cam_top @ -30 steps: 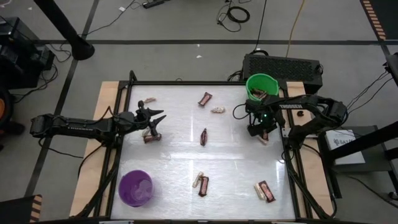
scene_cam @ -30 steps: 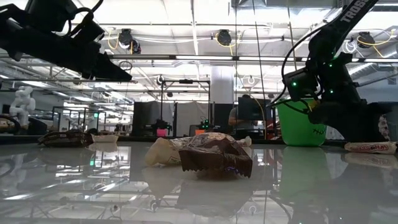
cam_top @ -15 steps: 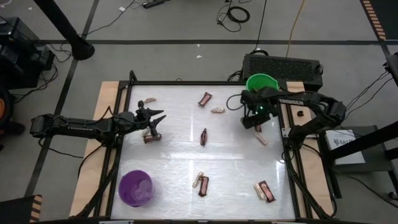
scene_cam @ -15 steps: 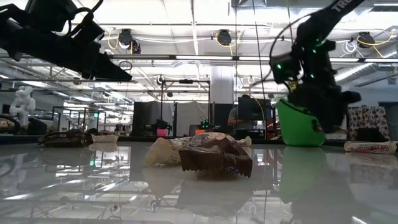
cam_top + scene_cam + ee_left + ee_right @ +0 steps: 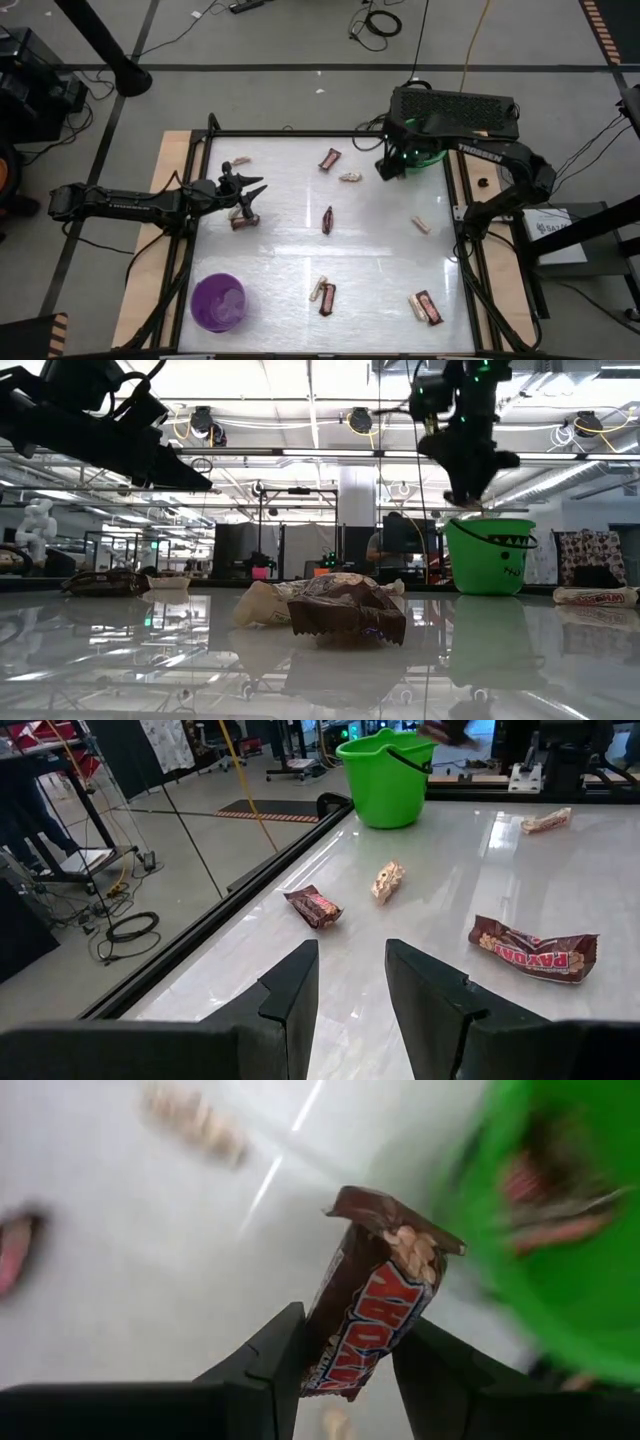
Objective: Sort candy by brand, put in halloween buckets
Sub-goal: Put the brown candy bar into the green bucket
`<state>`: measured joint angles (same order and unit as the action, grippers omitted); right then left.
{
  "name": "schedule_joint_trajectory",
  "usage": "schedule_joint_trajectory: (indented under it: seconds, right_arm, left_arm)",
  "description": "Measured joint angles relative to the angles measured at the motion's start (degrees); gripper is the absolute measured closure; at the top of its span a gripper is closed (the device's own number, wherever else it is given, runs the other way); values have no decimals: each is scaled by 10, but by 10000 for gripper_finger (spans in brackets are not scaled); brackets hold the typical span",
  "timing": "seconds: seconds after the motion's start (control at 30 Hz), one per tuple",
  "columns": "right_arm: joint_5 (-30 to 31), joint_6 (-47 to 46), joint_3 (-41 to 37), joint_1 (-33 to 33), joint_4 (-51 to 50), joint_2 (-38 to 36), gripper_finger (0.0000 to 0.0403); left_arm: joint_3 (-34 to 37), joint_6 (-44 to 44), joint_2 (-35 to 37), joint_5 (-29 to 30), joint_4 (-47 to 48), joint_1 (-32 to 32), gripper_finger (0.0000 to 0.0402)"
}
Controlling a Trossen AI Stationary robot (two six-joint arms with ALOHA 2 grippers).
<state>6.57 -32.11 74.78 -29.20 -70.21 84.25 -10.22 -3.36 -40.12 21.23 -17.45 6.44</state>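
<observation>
The right gripper [image 5: 345, 1355] pinches 1 dark red-brown wrapped candy bar [image 5: 372, 1315] beside the bright green plastic bucket [image 5: 560, 1210]; the left gripper [image 5: 352, 982], fingers spread, holds nothing.

Green bucket [image 5: 425, 140] upright at upper right, purple bucket [image 5: 218, 302] at lower left. Dark red-brown bar [image 5: 372, 1309] pinched upright between dark fingers beside green rim. Other wrapped bars [image 5: 328, 220] scattered flat across frame centre.

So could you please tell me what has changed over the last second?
The right pincer, gripping a dark red-brown candy bar, rose from the table's right side and swung over to the green bucket. The left pincer, the purple bucket and the loose candy stayed put.
</observation>
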Motion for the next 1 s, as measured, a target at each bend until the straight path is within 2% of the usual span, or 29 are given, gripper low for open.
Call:
schedule_joint_trajectory:
  seconds: [0.2,0.37,0.7,1.0]
  right_arm:
    - [167,-14,46,-21,5,-1,273]
    - [236,-27,45,-53,0,0,273]
    - [249,-11,45,-79,0,0,268]
    - [264,-12,45,-80,0,0,201]
  left_arm:
    - [0,0,0,0,0,0,274]
    - [0,0,0,0,0,0,274]
    - [0,0,0,0,0,0,274]
    - [0,0,0,0,0,0,274]
